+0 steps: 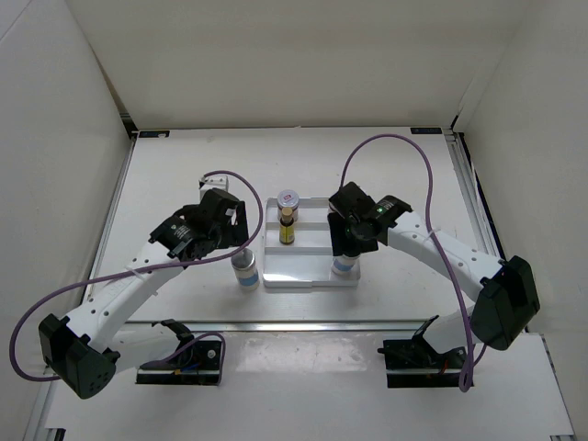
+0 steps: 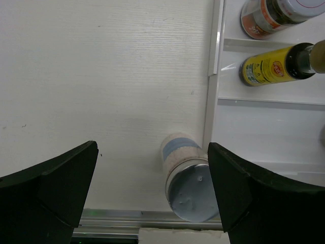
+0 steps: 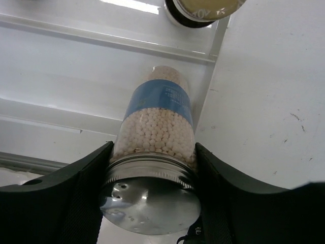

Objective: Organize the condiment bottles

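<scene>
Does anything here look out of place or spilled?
Nothing is spilled. One blue-labelled shaker stands on the table just outside the tray's left edge, below the left gripper's open fingers; the right gripper holds the second shaker at the tray's right end.

lab test booth: white walls, rail-framed table

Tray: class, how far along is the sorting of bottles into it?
Done: a jar and a dark bottle stand in the tray. In hand: the right claw grips a shaker at the tray's right end. Left: a second shaker stands outside the tray, below the open left claw.
</scene>
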